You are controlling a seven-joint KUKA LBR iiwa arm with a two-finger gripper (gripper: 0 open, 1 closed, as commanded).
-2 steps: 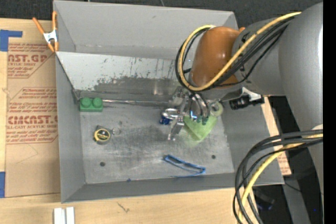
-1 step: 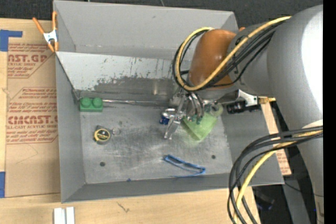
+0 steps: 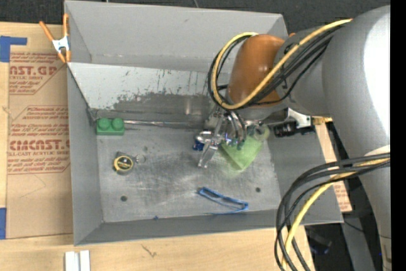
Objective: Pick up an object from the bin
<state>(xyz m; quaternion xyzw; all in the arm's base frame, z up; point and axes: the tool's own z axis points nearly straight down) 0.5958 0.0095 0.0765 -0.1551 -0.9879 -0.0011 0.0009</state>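
Observation:
My gripper [image 3: 212,145] hangs low over the right middle of the bin floor, under the orange wrist cover. A pale green translucent thing [image 3: 243,153] lies right against its right side; whether it is gripped I cannot tell. A small blue piece [image 3: 199,145] shows at the gripper's left edge. A thin blue strip-like thing [image 3: 222,198] lies on the floor below the gripper, near the front wall.
A green two-stud block [image 3: 110,126] rests at the far left by the back wall. A small round yellow-and-black tape measure [image 3: 124,163] lies left of centre. The arm and its cables cover the bin's right side.

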